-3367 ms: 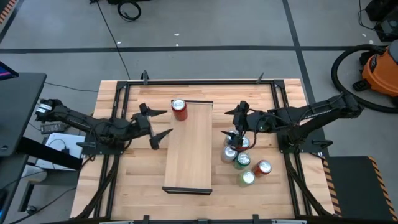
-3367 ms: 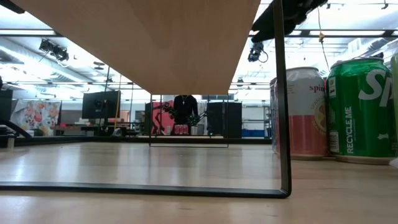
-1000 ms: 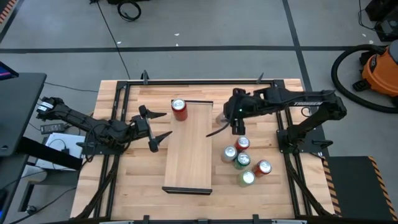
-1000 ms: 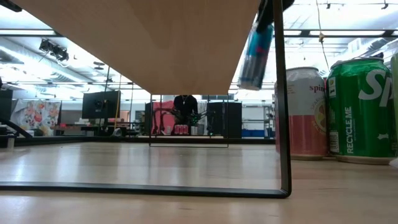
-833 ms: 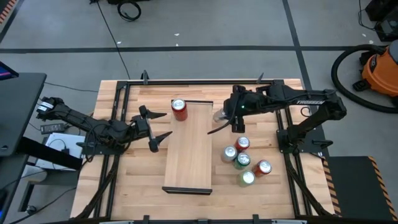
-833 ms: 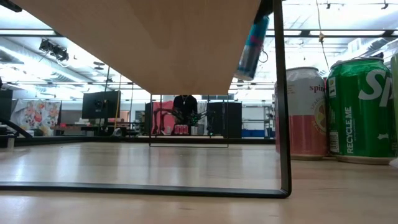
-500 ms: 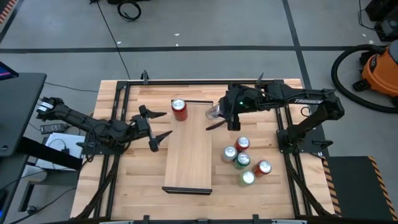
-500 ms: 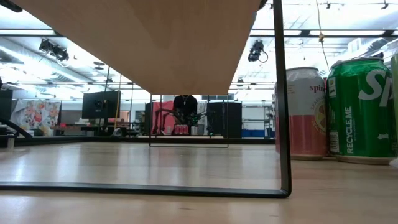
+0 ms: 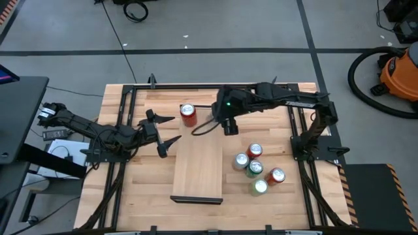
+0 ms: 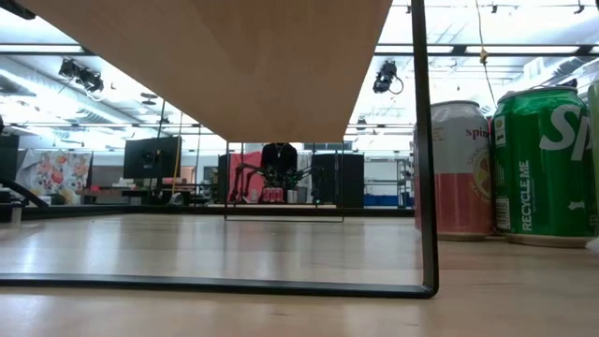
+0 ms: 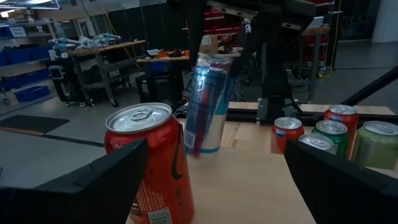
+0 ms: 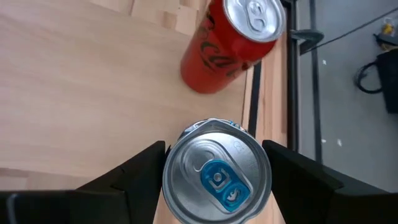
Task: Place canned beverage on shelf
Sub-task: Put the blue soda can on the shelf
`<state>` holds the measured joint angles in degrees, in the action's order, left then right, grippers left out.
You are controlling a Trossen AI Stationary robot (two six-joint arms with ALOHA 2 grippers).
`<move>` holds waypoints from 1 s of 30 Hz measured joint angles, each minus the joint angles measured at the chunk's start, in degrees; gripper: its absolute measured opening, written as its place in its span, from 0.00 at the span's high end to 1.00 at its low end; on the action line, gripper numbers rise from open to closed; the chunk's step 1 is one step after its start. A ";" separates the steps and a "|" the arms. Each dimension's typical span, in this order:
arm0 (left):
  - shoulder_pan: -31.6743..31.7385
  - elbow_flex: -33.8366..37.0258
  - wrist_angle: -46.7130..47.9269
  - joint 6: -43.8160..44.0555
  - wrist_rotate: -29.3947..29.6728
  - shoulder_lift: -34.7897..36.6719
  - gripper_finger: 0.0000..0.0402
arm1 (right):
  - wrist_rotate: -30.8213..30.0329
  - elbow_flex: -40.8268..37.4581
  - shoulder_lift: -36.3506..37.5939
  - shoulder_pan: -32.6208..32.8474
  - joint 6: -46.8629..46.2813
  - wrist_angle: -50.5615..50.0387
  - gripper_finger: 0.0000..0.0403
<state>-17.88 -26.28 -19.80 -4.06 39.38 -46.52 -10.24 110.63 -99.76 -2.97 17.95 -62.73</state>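
Note:
A slim blue-and-silver can (image 11: 208, 102) hangs in the air over the far end of the shelf (image 9: 198, 166), with my right gripper (image 9: 209, 123) shut on it. In the right wrist view its silver top with a blue tab (image 12: 217, 177) faces the camera. A red can (image 9: 188, 114) stands upright on the shelf's far left corner, just beside the hanging can. My left gripper (image 9: 171, 132) stands open left of the shelf, pointing at the red can (image 11: 152, 162). My right gripper pinches the can's upper wall just under the rim (image 12: 177, 165) between its two fingers (image 12: 140, 171), one on each side. The fingers come from above, slanting down. The can hangs below them, slightly tilted, clear of the shelf.
Several cans, red, silver and green, stand in a cluster (image 9: 256, 168) on the table right of the shelf; the low view shows a pink one (image 10: 459, 168) and a green one (image 10: 543, 164) beside the shelf's dark leg (image 10: 426, 150). A black frame (image 9: 130, 98) runs around the table.
My right gripper has carried the slim can from above the shelf's right edge toward the table's left edge, across the shelf's far end, up close to the red can. The can has risen out of the low view and stays held.

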 joint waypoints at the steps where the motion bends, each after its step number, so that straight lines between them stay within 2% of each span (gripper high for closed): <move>1: -0.12 0.00 0.16 0.00 0.00 0.00 0.03 | 0.67 0.59 -0.66 -0.38 0.32 -0.11 0.34; 17: -1.10 0.00 0.58 -0.02 0.04 0.00 0.03 | 8.33 1.97 -2.02 -4.80 0.25 -2.66 0.33; 30: -1.10 0.00 0.91 0.03 0.04 0.00 0.03 | 6.82 1.99 -2.11 -4.71 1.54 -1.14 0.15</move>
<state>-18.98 -26.28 -18.89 -4.03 39.42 -46.52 -3.42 112.62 -101.87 -7.68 19.49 -63.86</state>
